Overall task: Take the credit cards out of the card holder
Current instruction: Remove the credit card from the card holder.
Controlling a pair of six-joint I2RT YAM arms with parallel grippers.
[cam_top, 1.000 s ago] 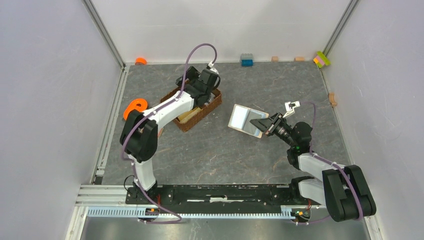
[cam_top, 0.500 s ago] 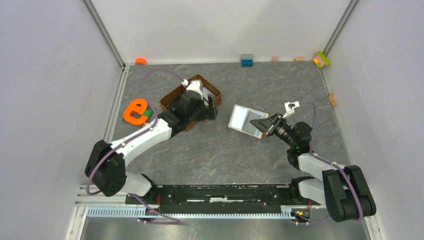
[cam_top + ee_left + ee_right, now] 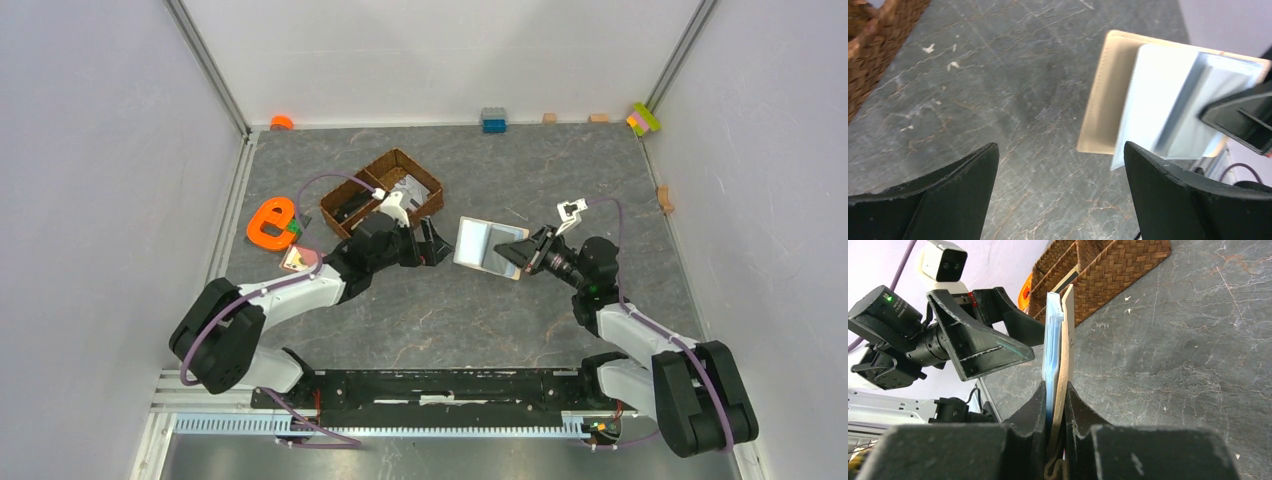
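Note:
The beige card holder [image 3: 478, 243] is held off the table by my right gripper [image 3: 517, 252], which is shut on its right edge. It hangs open, its shiny clear sleeves [image 3: 1168, 105] facing up. In the right wrist view the card holder [image 3: 1064, 340] is edge-on, pinched between the fingers of the right gripper [image 3: 1057, 405]. My left gripper [image 3: 437, 244] is open just left of the holder, apart from it. Only bare table lies in the gap of the left gripper [image 3: 1063, 165]. A small pinkish credit card [image 3: 298, 259] lies on the table beside the left arm. I cannot tell whether the sleeves hold cards.
The brown wicker basket [image 3: 352, 185] stands behind the left gripper, with a pale flat thing [image 3: 411, 189] in its right compartment. An orange letter toy [image 3: 268, 222] lies at the left. Small blocks [image 3: 492, 119] line the back wall.
The left arm swung off the basket and came down to the right, ending with its open gripper beside the card holder. The right gripper shifted the holder slightly left.

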